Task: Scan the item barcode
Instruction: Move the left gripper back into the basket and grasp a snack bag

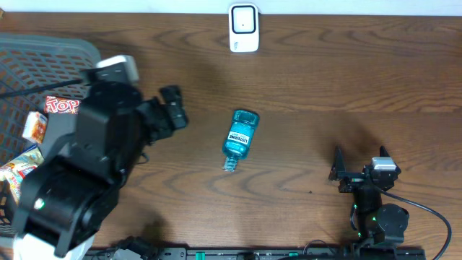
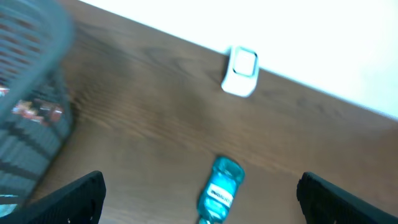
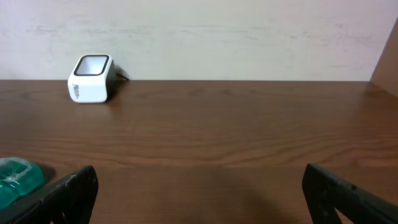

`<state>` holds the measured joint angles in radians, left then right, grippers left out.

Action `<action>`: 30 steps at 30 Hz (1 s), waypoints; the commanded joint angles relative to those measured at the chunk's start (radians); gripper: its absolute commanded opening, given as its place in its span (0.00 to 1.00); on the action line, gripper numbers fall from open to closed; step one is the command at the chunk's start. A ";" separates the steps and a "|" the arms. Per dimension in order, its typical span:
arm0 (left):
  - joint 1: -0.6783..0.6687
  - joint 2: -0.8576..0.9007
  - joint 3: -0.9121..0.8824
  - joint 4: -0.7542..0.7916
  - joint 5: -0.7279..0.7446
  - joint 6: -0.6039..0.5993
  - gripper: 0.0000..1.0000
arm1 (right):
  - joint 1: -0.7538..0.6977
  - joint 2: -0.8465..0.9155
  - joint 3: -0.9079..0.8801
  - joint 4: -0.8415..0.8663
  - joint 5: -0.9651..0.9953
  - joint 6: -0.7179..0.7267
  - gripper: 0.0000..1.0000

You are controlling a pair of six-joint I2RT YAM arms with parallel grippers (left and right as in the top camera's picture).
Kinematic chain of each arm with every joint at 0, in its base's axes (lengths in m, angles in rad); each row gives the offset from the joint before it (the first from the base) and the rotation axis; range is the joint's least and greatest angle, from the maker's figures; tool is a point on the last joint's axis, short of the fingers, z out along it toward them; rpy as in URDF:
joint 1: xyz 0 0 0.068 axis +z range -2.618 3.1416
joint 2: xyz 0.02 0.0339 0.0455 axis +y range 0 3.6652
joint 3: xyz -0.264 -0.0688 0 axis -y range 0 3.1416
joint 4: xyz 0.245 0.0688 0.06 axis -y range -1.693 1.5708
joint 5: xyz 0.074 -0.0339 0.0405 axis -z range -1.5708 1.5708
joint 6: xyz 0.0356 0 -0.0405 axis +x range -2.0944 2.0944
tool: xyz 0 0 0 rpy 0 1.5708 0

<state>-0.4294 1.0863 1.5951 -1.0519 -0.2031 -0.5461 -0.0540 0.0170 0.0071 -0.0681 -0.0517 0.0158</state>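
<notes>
A blue mouthwash bottle (image 1: 239,139) with a white label lies on its side mid-table, cap end toward the front edge. In the left wrist view the bottle (image 2: 219,190) lies ahead of my left gripper (image 2: 200,179), between the lines of its fingers but not touched. My left gripper (image 1: 177,108) is open and empty, left of the bottle. A white barcode scanner (image 1: 244,27) stands at the table's back edge. My right gripper (image 1: 359,160) rests open and empty at the front right. Its wrist view shows the scanner (image 3: 92,78) far left and the bottle's end (image 3: 18,180).
A grey mesh basket (image 1: 43,65) holding several packaged goods sits at the table's left; the left arm's bulk hangs over its near side. A pale wall (image 3: 199,37) runs behind the table's back edge.
</notes>
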 commanded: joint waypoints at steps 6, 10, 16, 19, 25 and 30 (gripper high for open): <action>0.281 -0.038 0.111 -0.002 -0.196 0.086 0.98 | -0.003 -0.004 -0.002 -0.004 0.004 0.013 0.99; 0.482 0.001 0.122 -0.011 -0.236 0.077 0.98 | -0.003 -0.004 -0.002 -0.004 0.004 0.013 0.99; 0.800 0.136 0.122 -0.137 -0.185 -0.163 0.98 | -0.003 -0.004 -0.002 -0.004 0.004 0.013 0.99; 0.935 0.259 0.122 -0.227 -0.039 -0.192 0.98 | -0.003 -0.004 -0.002 -0.004 0.004 0.013 0.99; 1.048 0.460 0.098 -0.360 -0.018 -0.162 0.98 | -0.003 -0.004 -0.002 -0.003 0.004 0.013 0.99; 1.109 0.476 0.077 -0.417 -0.074 -0.163 0.98 | -0.003 -0.004 -0.002 -0.004 0.004 0.013 0.99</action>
<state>0.6392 1.5696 1.6764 -1.4319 -0.2302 -0.7040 -0.0540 0.0170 0.0071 -0.0681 -0.0517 0.0158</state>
